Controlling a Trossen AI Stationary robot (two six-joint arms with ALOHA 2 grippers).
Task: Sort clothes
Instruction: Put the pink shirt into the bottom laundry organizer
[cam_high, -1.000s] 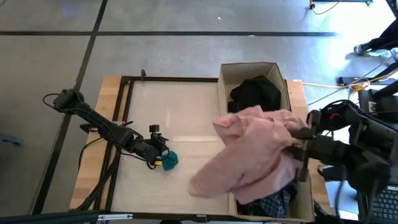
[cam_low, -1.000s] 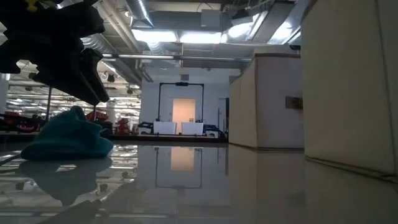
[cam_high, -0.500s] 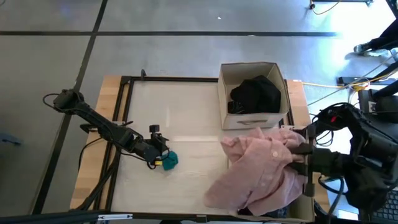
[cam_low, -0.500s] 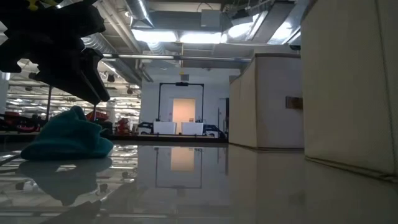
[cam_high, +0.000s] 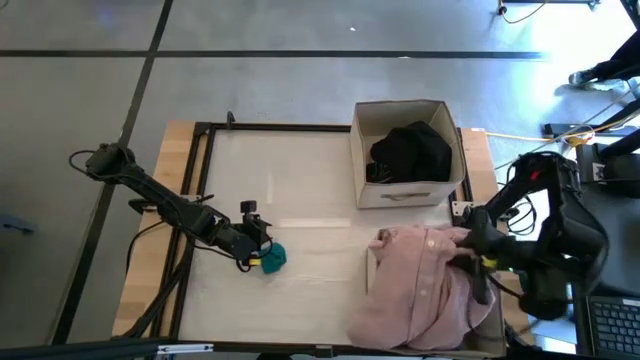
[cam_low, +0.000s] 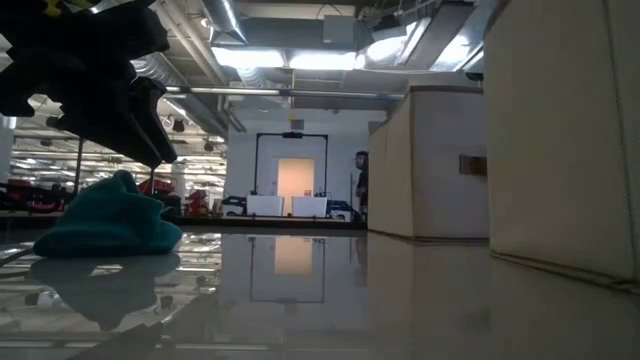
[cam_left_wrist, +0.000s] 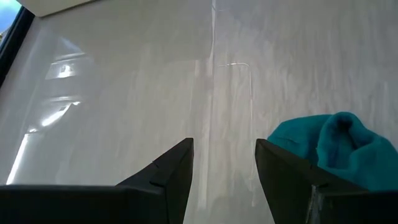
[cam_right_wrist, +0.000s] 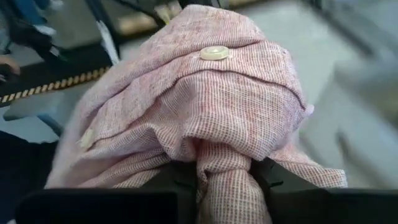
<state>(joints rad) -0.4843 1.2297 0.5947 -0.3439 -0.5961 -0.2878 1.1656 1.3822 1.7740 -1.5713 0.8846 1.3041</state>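
Pinching the pink garment (cam_high: 420, 285), the right gripper (cam_high: 470, 250) hangs above the glossy table (cam_high: 300, 200); left gripper (cam_high: 262, 252) spread beside the teal piece (cam_high: 273, 257).

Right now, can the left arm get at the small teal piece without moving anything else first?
Probably yes. The left gripper sits right beside the teal piece, fingers open, with only bare table around it. The right gripper is far off, shut on the pink shirt, so nothing blocks the way.

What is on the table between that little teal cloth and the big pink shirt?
Nothing: the high view shows only bare tabletop between the teal cloth and the pink shirt.
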